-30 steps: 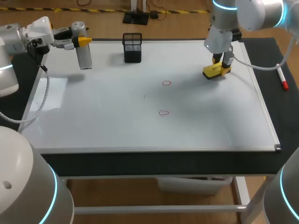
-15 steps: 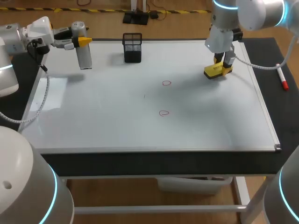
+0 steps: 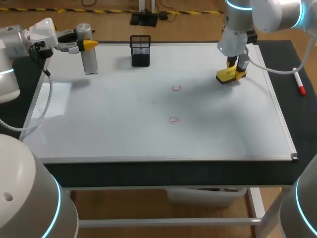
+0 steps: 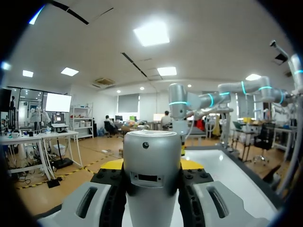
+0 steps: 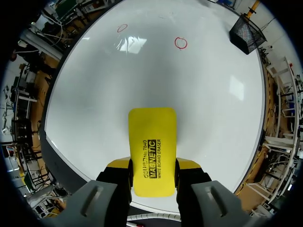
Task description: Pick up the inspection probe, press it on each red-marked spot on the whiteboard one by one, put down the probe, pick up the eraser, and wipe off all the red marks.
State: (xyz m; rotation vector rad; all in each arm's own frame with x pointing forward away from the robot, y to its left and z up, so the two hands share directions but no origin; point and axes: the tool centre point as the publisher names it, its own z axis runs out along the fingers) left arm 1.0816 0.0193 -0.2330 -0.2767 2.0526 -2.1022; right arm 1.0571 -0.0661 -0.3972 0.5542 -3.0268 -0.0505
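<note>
My left gripper (image 3: 85,44) is shut on the grey cylindrical probe (image 3: 89,58) and holds it above the whiteboard's (image 3: 99,129) far left corner. The left wrist view shows the probe (image 4: 151,189) upright between that gripper's (image 4: 151,165) yellow tips. Over the board's far right part, my right gripper (image 3: 236,67) is shut on the yellow eraser (image 3: 228,76). Seen from the right wrist, the eraser (image 5: 152,142) juts out ahead of the gripper (image 5: 152,166). Two small red rings, one (image 3: 177,88) and another (image 3: 173,120), sit mid-board, to the left of the eraser as mark (image 5: 180,43) and mark (image 5: 122,28).
A black mesh holder (image 3: 140,50) stands at the board's far edge, between the two grippers. A red marker pen (image 3: 299,84) lies on the dark table right of the board. The board's raised frame (image 3: 282,124) runs along its right side.
My right gripper has shifted slightly to the right with the eraser. The left arm and the probe have stayed still.
</note>
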